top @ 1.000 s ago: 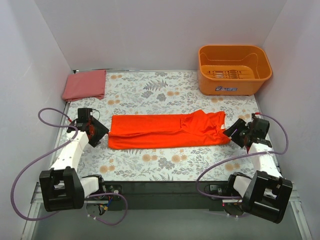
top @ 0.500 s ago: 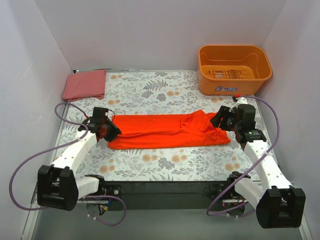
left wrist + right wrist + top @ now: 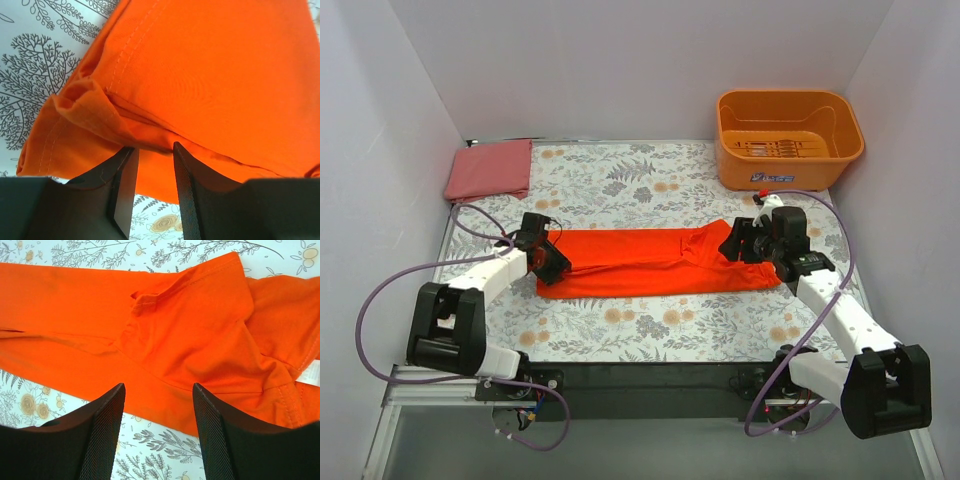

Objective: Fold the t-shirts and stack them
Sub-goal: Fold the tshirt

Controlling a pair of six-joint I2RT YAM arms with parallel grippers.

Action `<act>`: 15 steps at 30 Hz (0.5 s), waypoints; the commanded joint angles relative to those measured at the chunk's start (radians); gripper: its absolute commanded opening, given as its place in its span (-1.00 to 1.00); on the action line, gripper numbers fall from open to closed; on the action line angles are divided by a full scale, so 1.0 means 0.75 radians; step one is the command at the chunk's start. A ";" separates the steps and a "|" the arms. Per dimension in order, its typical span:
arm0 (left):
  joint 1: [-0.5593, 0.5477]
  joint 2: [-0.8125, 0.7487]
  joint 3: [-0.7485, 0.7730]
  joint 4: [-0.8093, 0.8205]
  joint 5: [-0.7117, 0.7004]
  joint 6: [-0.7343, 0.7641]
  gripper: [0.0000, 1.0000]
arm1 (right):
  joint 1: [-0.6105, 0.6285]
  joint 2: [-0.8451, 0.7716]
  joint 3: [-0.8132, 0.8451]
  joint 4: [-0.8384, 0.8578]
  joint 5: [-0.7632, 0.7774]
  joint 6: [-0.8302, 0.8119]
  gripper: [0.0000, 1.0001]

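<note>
The vivid orange-red t-shirt (image 3: 650,262) lies flat in a long band across the middle of the table. The duller pinkish-red t-shirt (image 3: 490,168) is a folded rectangle at the far left corner. My left gripper (image 3: 555,265) is at the orange shirt's left end. In the left wrist view its jaws (image 3: 153,147) stand narrowly open, with the shirt's layered edge (image 3: 100,107) at the fingertips. My right gripper (image 3: 732,240) hovers open over the shirt's bunched right end. In the right wrist view (image 3: 158,386) it is wide open and empty above the cloth (image 3: 190,335).
A rigid orange plastic tub (image 3: 788,138) stands at the far right corner. White walls close in the table on the left, back and right. The flowered tablecloth (image 3: 620,185) shows between the shirts.
Both arms have reached inward from the table's sides. The left gripper moved right to the shirt's left end. The right gripper moved left and forward over the shirt's right end.
</note>
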State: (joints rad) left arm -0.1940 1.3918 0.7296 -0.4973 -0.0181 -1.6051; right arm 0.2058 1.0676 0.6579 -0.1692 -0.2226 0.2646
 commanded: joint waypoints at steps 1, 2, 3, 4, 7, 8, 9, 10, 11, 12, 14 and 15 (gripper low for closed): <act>-0.005 0.032 0.056 0.037 -0.035 -0.014 -0.35 | 0.012 0.025 0.011 0.086 -0.041 -0.030 0.26; -0.005 0.046 0.062 0.037 -0.035 -0.014 -0.37 | 0.018 0.031 0.008 0.089 -0.041 -0.030 0.26; -0.005 0.050 0.072 0.037 -0.035 -0.012 -0.39 | 0.020 0.033 0.006 0.095 -0.039 -0.032 0.26; -0.005 0.052 0.078 0.037 -0.035 -0.010 -0.44 | 0.020 0.037 0.002 0.099 -0.041 -0.032 0.26; -0.005 0.040 0.105 0.023 -0.047 0.001 -0.52 | 0.020 0.047 -0.002 0.107 -0.053 -0.032 0.26; -0.005 0.034 0.117 0.017 -0.056 0.007 -0.60 | 0.022 0.051 0.000 0.107 -0.061 -0.032 0.26; -0.005 0.032 0.125 0.009 -0.060 0.011 -0.68 | 0.020 0.061 -0.002 0.107 -0.061 -0.030 0.26; -0.005 0.036 0.138 0.009 -0.064 0.011 -0.76 | 0.020 0.066 -0.002 0.115 -0.061 -0.028 0.26; -0.005 0.042 0.142 0.006 -0.070 0.015 -0.86 | 0.022 0.070 -0.004 0.121 -0.065 -0.030 0.25; -0.005 0.069 0.150 -0.004 -0.076 0.021 -0.91 | 0.024 0.076 -0.004 0.121 -0.067 -0.028 0.26; -0.005 0.097 0.174 -0.018 -0.078 0.027 -0.93 | 0.024 0.082 -0.006 0.129 -0.079 -0.030 0.26; -0.005 0.110 0.179 -0.028 -0.076 0.031 -0.93 | 0.026 0.088 -0.006 0.131 -0.082 -0.034 0.26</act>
State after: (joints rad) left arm -0.1940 1.4559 0.8257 -0.4973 -0.0441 -1.5932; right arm 0.2180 1.1248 0.6567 -0.1207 -0.2611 0.2569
